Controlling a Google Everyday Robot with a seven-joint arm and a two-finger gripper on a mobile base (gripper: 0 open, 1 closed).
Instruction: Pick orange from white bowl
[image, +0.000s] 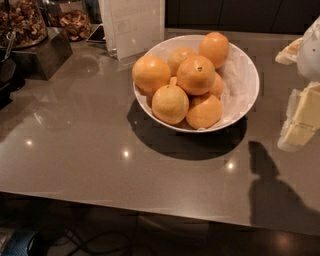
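Hovering my end effector (302, 117) at view's right edge, beside white bowl (247, 95) on table (75, 150); grip state cannot tell. Orange (196, 75) tops pile, so easiest reach.

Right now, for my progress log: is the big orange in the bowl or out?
In. The orange sits atop the pile inside the white bowl; the end effector hangs right of the bowl, apart from it.

Orange (196, 75) in bowl (253, 95); gripper (299, 126) seemingly right
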